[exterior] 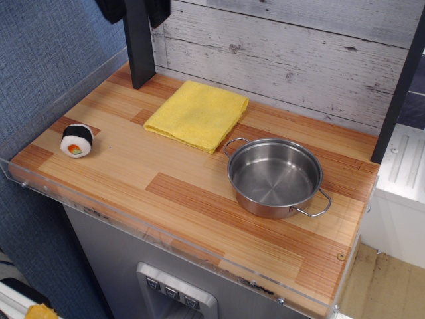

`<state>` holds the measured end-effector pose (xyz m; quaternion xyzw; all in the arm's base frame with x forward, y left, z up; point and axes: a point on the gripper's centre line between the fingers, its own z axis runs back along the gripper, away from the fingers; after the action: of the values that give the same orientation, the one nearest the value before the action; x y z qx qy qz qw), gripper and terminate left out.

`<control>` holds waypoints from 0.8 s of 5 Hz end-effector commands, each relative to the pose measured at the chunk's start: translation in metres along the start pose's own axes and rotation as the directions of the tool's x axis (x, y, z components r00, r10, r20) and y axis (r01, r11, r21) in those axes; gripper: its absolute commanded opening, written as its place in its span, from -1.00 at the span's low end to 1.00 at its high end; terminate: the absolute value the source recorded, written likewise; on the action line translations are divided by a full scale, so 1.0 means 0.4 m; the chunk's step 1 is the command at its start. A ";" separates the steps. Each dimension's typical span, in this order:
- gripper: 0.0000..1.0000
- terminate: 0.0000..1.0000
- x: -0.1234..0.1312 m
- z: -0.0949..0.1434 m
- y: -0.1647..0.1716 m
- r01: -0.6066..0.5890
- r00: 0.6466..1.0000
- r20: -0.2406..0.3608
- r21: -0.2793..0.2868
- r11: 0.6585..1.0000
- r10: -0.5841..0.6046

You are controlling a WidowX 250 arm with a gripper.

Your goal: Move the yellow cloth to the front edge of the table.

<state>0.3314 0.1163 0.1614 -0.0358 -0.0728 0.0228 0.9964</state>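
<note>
The yellow cloth (198,114) lies flat and folded at the back of the table (166,199), near the white plank wall, just left and behind the steel pot (275,177). Only the two dark fingertips of my gripper (135,9) show at the top left edge of the view, high above the table's back left corner. They stand well apart with nothing between them. The gripper is far above and to the left of the cloth and touches nothing.
A toy sushi roll (77,140) sits near the left edge. A black upright post (140,53) stands at the back left corner, another (398,93) at the right. A clear acrylic rim (133,222) runs along the front edge.
</note>
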 end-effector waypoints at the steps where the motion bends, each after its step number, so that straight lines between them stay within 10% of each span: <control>1: 1.00 -1.00 0.070 -0.048 0.046 -0.017 0.999 0.035 0.087 0.996 0.014; 4: 1.00 -1.00 0.045 -0.132 -0.009 -0.016 1.000 0.015 0.016 1.000 0.016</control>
<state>0.3557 0.1077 0.0935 -0.0355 -0.0571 0.0348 0.9971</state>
